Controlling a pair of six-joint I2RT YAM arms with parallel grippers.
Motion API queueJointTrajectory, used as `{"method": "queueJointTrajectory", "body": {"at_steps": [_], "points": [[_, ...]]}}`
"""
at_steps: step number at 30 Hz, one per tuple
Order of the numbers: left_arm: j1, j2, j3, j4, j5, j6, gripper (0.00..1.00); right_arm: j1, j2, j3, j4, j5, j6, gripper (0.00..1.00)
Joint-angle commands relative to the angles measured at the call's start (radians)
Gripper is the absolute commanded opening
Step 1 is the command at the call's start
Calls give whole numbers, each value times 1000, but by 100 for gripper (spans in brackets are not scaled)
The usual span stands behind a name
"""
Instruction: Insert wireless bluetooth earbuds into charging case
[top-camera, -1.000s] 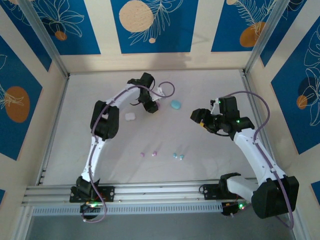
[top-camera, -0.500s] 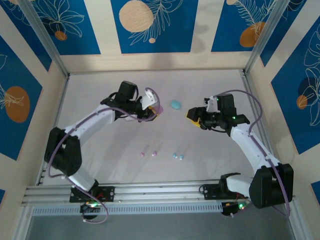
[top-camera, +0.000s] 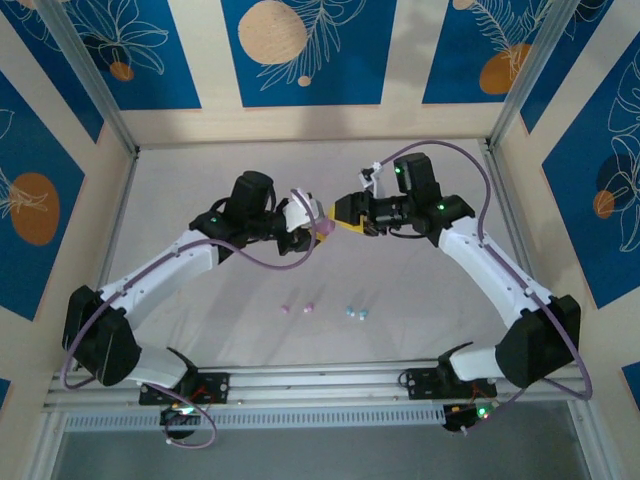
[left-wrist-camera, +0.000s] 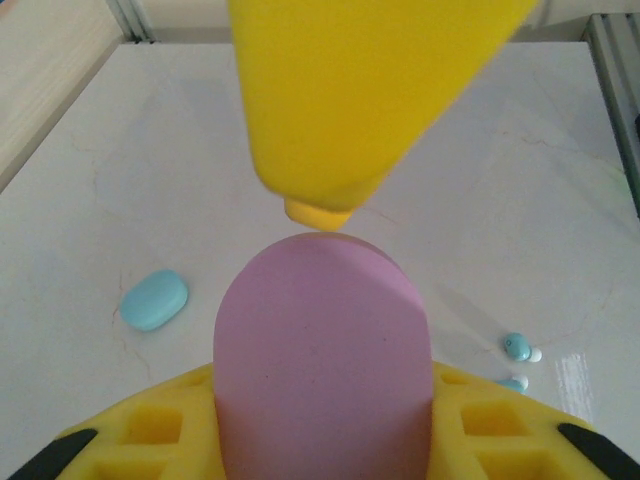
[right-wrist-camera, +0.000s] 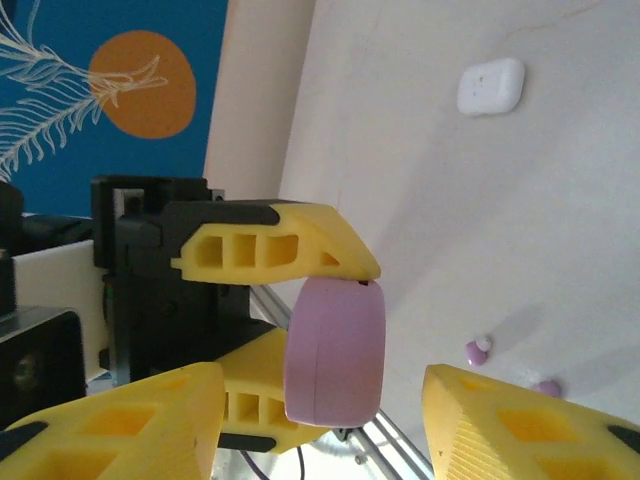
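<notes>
While left gripper (top-camera: 316, 224) clamps pink charging case (top-camera: 326, 229) aloft above worktop centre, right gripper (top-camera: 338, 220) spread astride it: you nip lid edge only, flip gently. Pink earbuds (top-camera: 310, 305) lie near front edge.

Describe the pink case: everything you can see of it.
The pink case is a smooth, matte-looking plastic pebble with rounded ends, and its lid is shut. It is held off the table and clamped by its edges in the jaws of the left gripper. The right gripper flanks it with its jaws apart. One tip sits near the case's rounded end, but whether they touch is unclear.
</notes>
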Motion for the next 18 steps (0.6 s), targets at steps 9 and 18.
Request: {"method": "queueJointTrajectory", "body": {"at_steps": [9, 18], "points": [[-24, -15, -8, 17, -24, 27, 21, 48, 100, 102, -167, 4, -66, 49], [-30, -18, -4, 19, -57, 48, 24, 60, 151, 150, -207, -3, -81, 30]]}}
